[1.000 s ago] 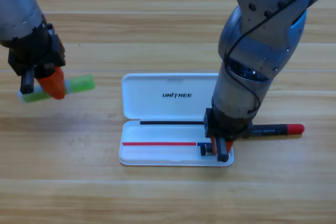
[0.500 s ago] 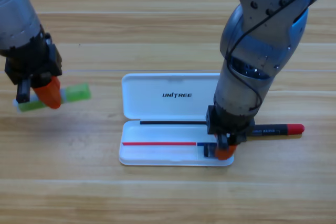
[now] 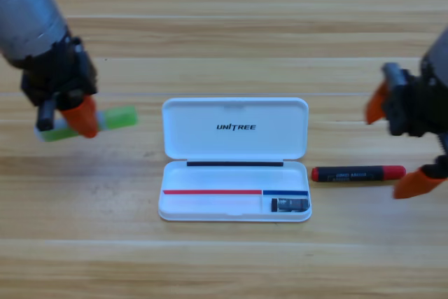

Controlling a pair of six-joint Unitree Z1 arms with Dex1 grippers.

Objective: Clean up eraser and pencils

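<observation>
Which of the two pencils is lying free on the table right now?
The black-and-red pencil, right of the white case. The green-ended pencil is in the left gripper.

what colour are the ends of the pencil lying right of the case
Red ends on a black barrel with printed text; pencil, high view.
</observation>
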